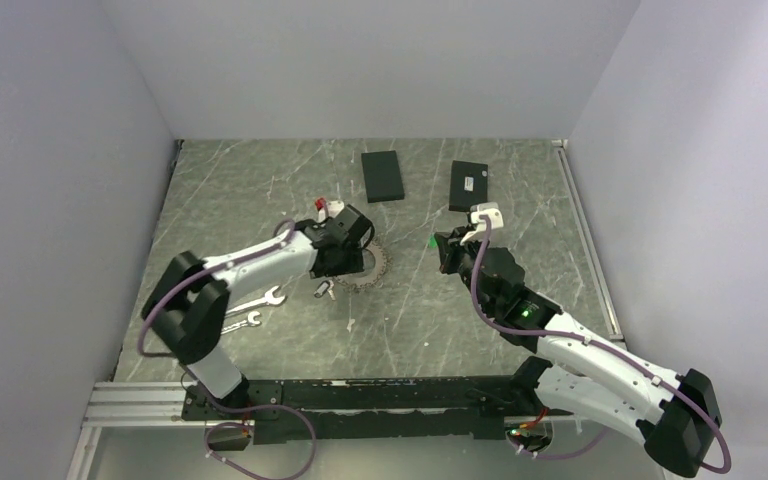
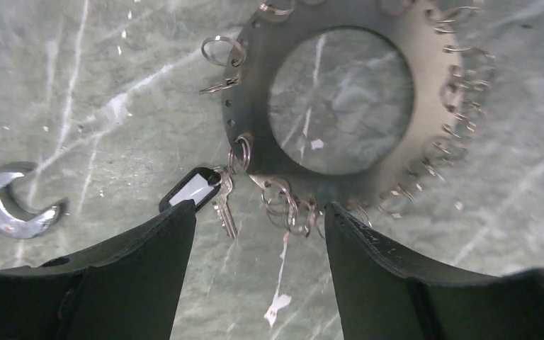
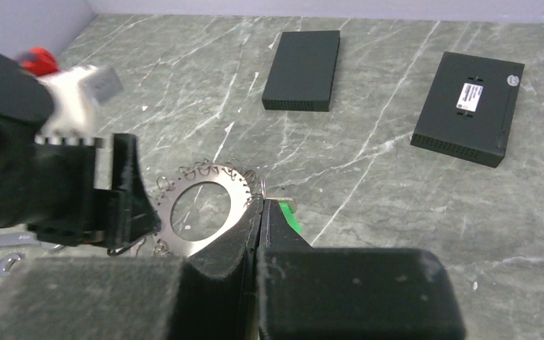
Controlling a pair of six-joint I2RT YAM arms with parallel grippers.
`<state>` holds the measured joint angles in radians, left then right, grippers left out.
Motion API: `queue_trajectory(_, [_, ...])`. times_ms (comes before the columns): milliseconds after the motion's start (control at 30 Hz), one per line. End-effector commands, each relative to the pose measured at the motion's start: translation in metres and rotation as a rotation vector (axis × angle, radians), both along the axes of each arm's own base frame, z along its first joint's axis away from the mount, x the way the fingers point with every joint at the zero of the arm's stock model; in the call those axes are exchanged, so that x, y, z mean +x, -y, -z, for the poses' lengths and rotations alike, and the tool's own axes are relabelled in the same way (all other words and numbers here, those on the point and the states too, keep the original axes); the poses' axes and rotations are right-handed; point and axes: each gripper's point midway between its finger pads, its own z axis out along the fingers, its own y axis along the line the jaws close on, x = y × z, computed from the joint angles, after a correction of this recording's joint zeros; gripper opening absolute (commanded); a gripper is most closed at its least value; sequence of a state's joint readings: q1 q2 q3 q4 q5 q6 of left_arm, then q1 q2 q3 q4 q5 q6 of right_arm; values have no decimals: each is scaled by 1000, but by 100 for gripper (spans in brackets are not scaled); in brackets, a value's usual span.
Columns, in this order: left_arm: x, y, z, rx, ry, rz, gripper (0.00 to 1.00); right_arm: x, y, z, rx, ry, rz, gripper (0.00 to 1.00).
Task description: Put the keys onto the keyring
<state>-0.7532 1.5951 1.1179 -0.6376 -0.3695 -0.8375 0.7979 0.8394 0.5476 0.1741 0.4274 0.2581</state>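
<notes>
The keyring is a smooth-edged grey metal disc with an open centre and several small split rings round its rim. It lies flat on the table. A silver key with a black tag hangs from one split ring at its near left. My left gripper is open just above the disc's near edge and holds nothing. My right gripper is shut on a green-tagged key. Its tip is well to the right of the keyring. The green tag also shows in the top view.
Two flat black boxes lie at the back of the marble table. Two silver wrenches lie left of the keyring, and one shows in the left wrist view. Grey walls close off three sides.
</notes>
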Motion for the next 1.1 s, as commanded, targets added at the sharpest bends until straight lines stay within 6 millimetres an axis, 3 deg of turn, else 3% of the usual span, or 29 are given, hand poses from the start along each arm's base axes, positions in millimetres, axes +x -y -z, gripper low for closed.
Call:
queue_trajectory(0, [10, -4, 21, 29, -43, -139, 72, -1, -5, -13, 43, 37, -25, 0])
queue_trajectory(233, [39, -8, 31, 118, -45, -96, 69, -1, -5, -13, 42, 39, -24, 0])
queue_trajectory(400, [47, 5, 3, 92, 39, 108, 60, 0, -5, -11, 37, 36, -21, 0])
queue_trajectory(533, [35, 19, -22, 34, 104, 369, 55, 0, -6, -11, 39, 36, -24, 0])
queue_trajectory(700, [0, 44, -21, -99, 106, 658, 55, 1, -9, -8, 41, 34, -32, 0])
queue_trajectory(900, [-5, 66, -6, -126, 25, 685, 47, 1, -10, -9, 41, 32, -37, 0])
queue_trajectory(1067, [-5, 88, -1, -162, -9, 574, 43, 0, -9, -8, 41, 32, -37, 0])
